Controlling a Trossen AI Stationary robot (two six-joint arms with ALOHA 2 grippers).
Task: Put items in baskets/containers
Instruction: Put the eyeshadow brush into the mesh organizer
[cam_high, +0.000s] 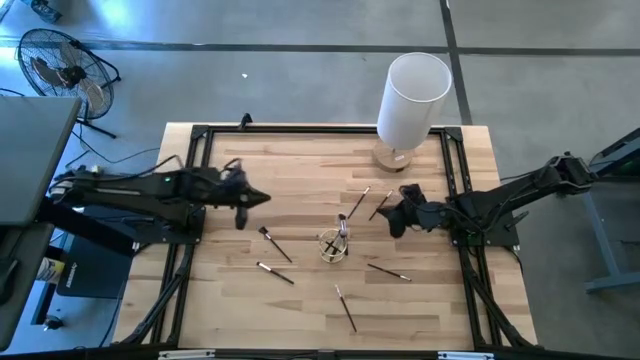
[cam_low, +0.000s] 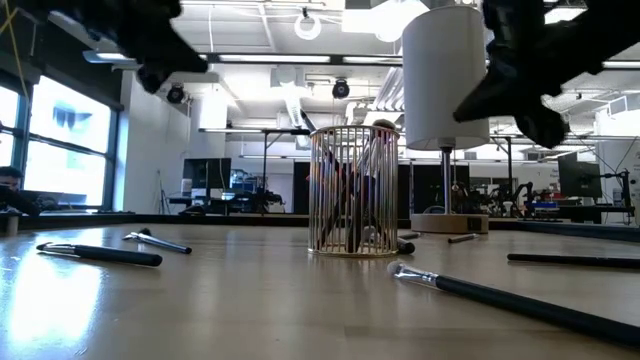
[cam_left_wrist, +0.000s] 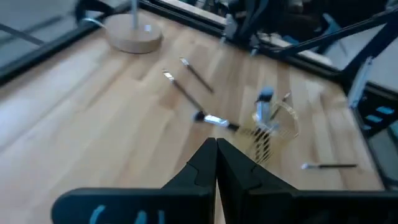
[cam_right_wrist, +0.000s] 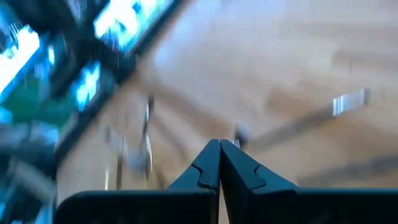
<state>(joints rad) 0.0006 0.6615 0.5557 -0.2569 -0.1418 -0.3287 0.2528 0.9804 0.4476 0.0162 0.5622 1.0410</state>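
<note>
The cup (cam_high: 334, 243) stands mid-table with a few brushes (cam_high: 343, 226) upright inside, and others (cam_high: 276, 244) lie scattered around it. The left gripper (cam_high: 241, 212) hangs well to its left, fingers pressed together and empty. The right gripper (cam_high: 397, 217) hovers just right of it, likewise pressed together on nothing.

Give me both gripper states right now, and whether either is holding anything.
Left gripper: fingers shut, holding nothing, above the light wooden table.
Right gripper: fingers shut, holding nothing.
</note>
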